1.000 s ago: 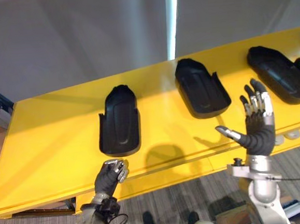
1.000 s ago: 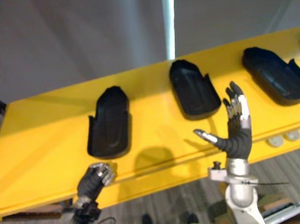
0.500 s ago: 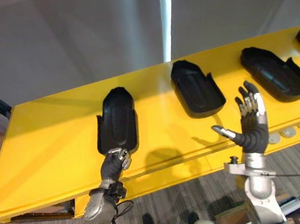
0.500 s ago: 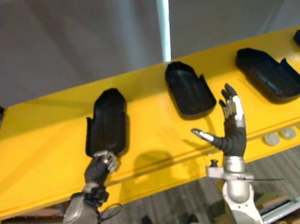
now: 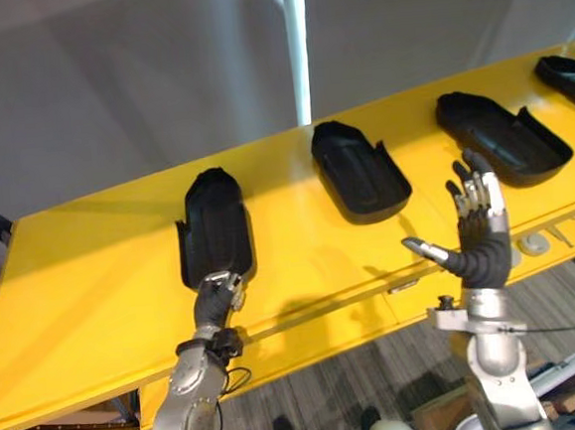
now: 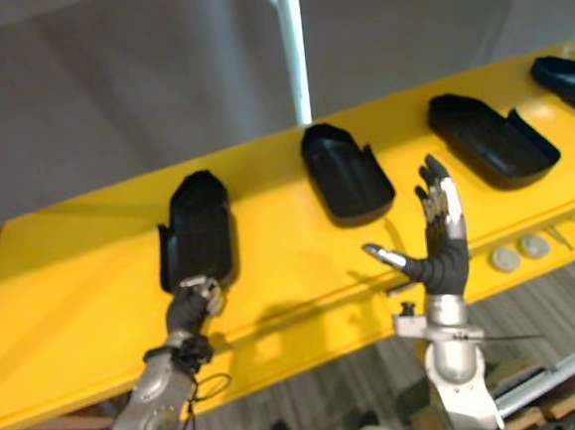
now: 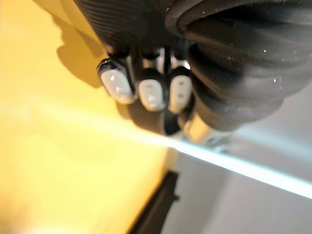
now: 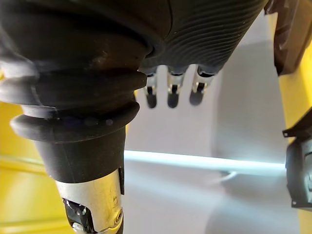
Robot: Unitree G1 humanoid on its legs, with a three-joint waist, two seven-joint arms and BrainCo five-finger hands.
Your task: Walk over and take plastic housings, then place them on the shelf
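Fingers [image 7: 151,92] of your left hand [image 5: 215,298]: curled into a fist, knuckles right at the near end of the leftmost housing [image 5: 212,229]. The wrist view shows nothing caught in them, so I can confirm no hold. Fingers [image 5: 477,190] of your right hand [image 5: 482,249]: straight and spread, thumb out, palm raised over the front edge of the desk [image 5: 84,281]. It is empty, near the middle housing [image 5: 359,170] but apart from it.

All housings lie hollow side up in a row on the yellow desk. A third housing [image 5: 501,136] and a fourth housing [image 5: 570,71] sit further to the right.

Risks, as I judge them:
- Push on with that fist and you shove the leftmost housing back across the smooth desk instead of gripping it. Uncurl first.
- Grab only its near end and the long shell may pivot, droop and slip out.
- Drop the right hand carelessly and it may clip the middle housing's raised side wall and skew it.
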